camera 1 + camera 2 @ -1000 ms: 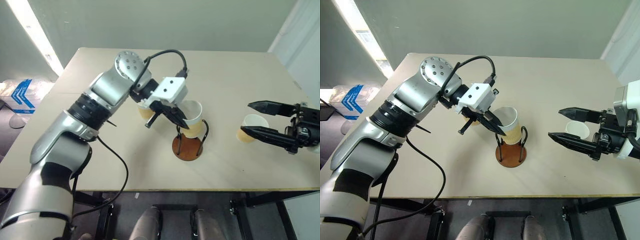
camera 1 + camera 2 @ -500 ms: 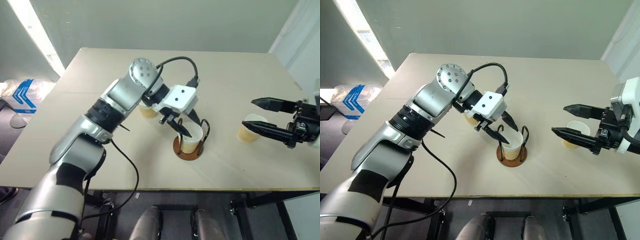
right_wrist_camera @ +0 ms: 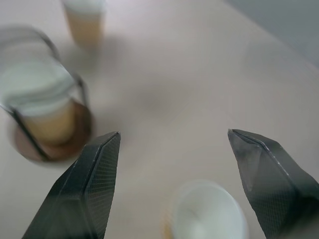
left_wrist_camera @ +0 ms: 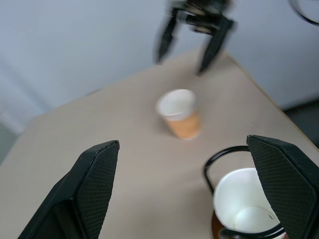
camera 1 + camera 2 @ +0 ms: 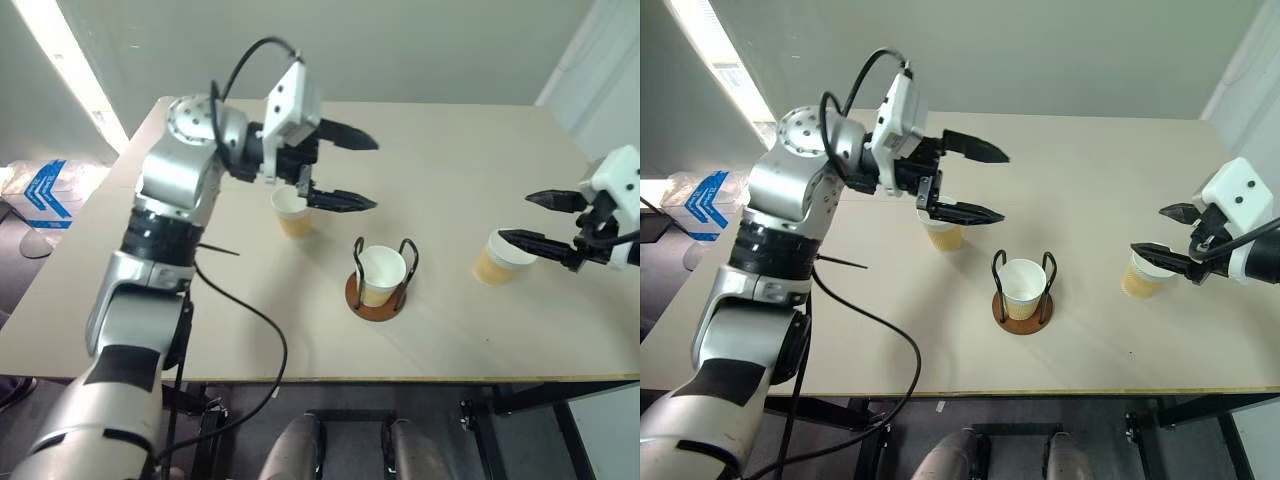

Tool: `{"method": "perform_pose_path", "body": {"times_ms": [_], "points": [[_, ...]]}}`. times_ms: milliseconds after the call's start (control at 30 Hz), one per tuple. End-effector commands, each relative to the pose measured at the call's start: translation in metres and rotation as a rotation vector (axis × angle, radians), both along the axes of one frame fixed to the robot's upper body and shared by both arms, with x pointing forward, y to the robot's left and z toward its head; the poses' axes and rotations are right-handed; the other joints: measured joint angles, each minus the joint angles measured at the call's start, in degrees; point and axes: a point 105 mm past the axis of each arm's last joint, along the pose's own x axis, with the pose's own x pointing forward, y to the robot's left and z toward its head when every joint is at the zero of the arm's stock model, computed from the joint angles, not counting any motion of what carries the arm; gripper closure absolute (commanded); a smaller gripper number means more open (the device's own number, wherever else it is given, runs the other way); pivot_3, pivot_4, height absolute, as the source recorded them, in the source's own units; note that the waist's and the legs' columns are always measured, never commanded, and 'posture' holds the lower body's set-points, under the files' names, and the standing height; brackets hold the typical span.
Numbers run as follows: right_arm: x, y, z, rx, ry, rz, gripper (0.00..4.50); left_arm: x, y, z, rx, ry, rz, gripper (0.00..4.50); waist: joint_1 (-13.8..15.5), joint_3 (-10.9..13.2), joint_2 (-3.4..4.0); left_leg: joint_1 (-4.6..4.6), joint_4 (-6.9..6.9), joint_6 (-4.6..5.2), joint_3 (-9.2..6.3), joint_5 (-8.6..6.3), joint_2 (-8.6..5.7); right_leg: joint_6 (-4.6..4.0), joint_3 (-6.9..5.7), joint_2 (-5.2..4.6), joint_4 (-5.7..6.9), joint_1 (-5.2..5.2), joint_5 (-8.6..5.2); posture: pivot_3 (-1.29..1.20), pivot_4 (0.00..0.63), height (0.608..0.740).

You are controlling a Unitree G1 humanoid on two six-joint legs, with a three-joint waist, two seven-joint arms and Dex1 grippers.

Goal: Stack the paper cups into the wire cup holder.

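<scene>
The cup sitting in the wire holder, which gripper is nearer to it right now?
Left. The left gripper hangs open above and behind the cup in the wire cup holder; the right gripper is off to the side by another cup.

On your table [image 5: 470, 160], the wire cup holder [image 5: 379, 296] stands near the middle, toward the front edge, with one paper cup [image 5: 381, 274] upright inside its loops. A second cup [image 5: 291, 210] stands behind it and to your left, well apart. The third cup [image 5: 498, 257] stands to the holder's right, near the table's right side, about level with the holder.
</scene>
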Motion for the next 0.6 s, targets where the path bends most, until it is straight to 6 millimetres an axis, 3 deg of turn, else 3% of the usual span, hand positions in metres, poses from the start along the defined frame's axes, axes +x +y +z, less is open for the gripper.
{"method": "perform_pose_path", "body": {"times_ms": [33, 200, 600], "points": [[0.003, -0.011, -0.014, -0.158, 0.046, 0.032, 0.85, -0.011, 0.018, 0.000, -0.038, 0.015, 0.068, 0.02, 0.0, 0.0, -0.03, 0.01, 0.01, -0.01, -0.01, 0.00, 0.02, 0.00, -0.02, 0.02, 0.02, 0.01, 0.00, 0.00, 0.150, 0.740], [0.013, -0.014, -0.025, -0.174, 0.114, 0.086, 0.85, -0.031, 0.034, -0.017, 0.013, 0.073, 0.085, 0.02, 0.1, 0.0, -0.03, -0.06, 0.05, 0.00, -0.01, 0.00, -0.01, -0.03, 0.00, 0.02, 0.00, -0.04, 0.01, 0.00, 0.150, 0.740], [0.036, -0.023, -0.063, -0.256, 0.258, 0.132, 0.85, -0.037, 0.041, -0.026, 0.034, 0.084, 0.141, 0.02, -0.2, 0.0, -0.05, 0.41, -0.03, 0.14, -0.01, 0.09, 0.02, -0.85, -0.01, 0.02, 0.02, 0.25, 0.05, 0.00, 0.150, 0.740]]}}
